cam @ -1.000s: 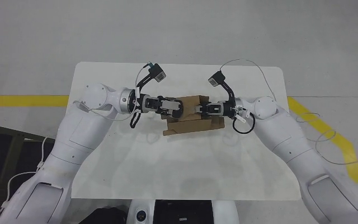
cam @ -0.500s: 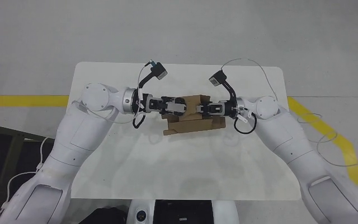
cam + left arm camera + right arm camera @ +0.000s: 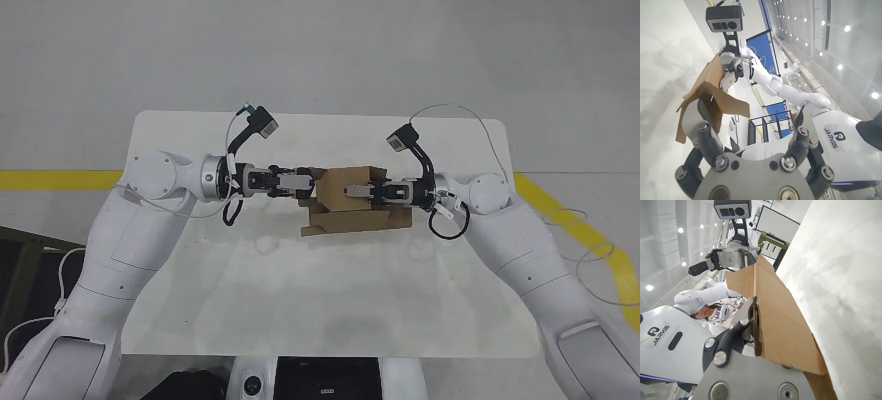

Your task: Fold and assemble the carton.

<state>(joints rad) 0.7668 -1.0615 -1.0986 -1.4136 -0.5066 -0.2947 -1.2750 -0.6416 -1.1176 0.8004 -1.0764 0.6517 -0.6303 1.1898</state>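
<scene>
Top view: carton (image 3: 350,203) is held above the white desk (image 3: 200,280), long axis 9-to-3. The left end effector (image 3: 303,184) is spread (touching a flap), and the right end effector (image 3: 372,192) pinches its wall. A yellow floor line (image 3: 50,180) runs at 9.

**White shells, black linkages**

Behind the left gripper (image 3: 750,108) sits a grey plate (image 3: 757,178) with silver screws (image 3: 785,162) and black linkages (image 3: 800,144). A dark camera (image 3: 262,119) rides a bracket (image 3: 240,135) behind the claw, where thin cables (image 3: 232,211) loop. The left arm (image 3: 140,225) is glossy white.

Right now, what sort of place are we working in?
Probably a robotics lab or factory test hall: a white table beside a yellow floor line, high ceiling lights, and blue partition panels.
</scene>
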